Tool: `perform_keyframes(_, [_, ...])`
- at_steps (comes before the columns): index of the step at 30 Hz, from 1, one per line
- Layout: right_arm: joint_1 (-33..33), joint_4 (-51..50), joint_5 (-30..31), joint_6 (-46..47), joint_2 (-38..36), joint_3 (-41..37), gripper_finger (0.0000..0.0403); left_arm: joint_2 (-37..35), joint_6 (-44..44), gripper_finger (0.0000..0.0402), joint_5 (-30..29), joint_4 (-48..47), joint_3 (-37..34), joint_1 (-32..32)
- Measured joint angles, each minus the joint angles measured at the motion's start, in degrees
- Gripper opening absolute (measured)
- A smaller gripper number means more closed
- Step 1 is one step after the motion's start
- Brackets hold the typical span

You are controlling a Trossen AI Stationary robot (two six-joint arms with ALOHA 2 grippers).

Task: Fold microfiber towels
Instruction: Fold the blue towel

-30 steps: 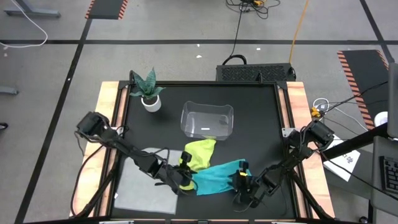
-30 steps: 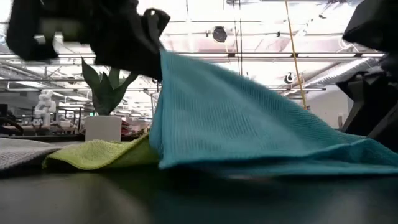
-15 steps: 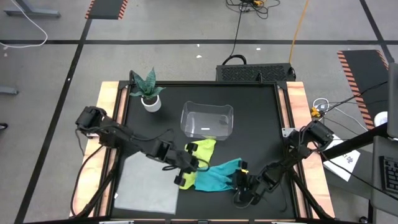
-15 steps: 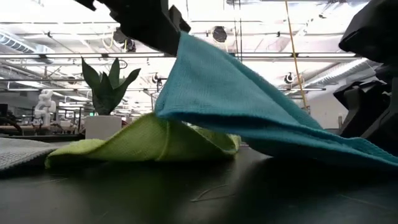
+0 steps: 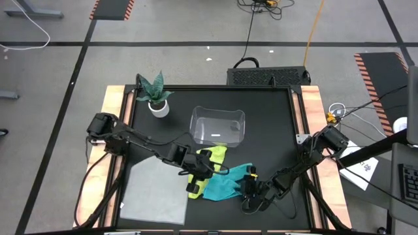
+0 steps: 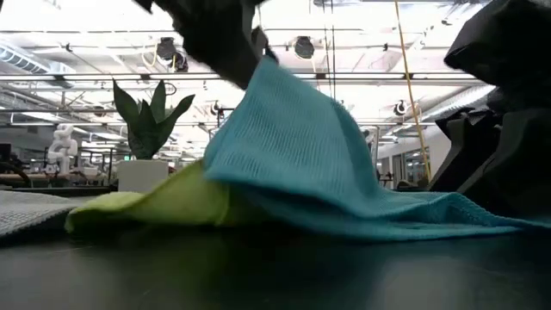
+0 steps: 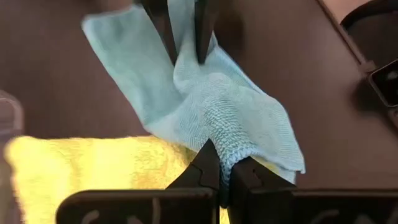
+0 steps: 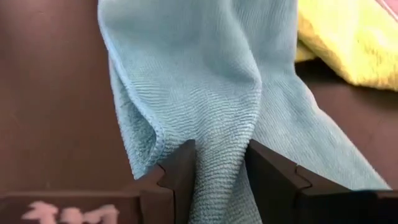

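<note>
The teal towel [image 5: 225, 185] lies near the front of the table [image 5: 274, 130], pinched at one end. The right gripper [image 8: 221, 165] is open around one edge, and the left gripper [image 7: 222, 173] is squeezed on the other, lifting it. It rests partly on the yellow-green towel [image 5: 208, 163]. That one could get dragged along and bunch up. Farther left, the grey towel [image 5: 151, 192] lies flat.

Teal towel [image 5: 225, 185], ribbed weave; yellow-green towel [image 5: 208, 160]; light grey towel [image 5: 151, 194]; black worktop [image 5: 268, 130].
</note>
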Motion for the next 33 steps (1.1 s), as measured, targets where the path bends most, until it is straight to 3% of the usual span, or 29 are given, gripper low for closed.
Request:
perform_keyframes(9, [0.82,4.25,0.18,-5.38,-2.13,0.05,0.013,2.71,-3.36,0.0003,1.27,0.18,0.08,-0.02])
perform_keyframes(19, [0.31,7.15,0.33,-10.82,-4.09,0.1,0.0127,2.71,-3.2,0.0005,0.87,-7.18,6.89,0.23])
perform_keyframes(22, [-0.25,6.78,-0.39,-11.24,-3.85,0.08,0.0105,2.6,-3.12,0.0008,0.87,-7.69,8.07,0.24])
perform_keyframes(27, [-0.34,6.81,0.14,-12.13,-3.85,-0.93,0.0017,2.69,-3.6,0.0006,0.85,-8.93,8.04,0.24])
perform_keyframes(33, [-0.89,10.35,-1.29,-10.06,-3.87,-3.44,0.0006,2.69,-4.18,0.0006,0.85,-9.45,8.02,0.35])
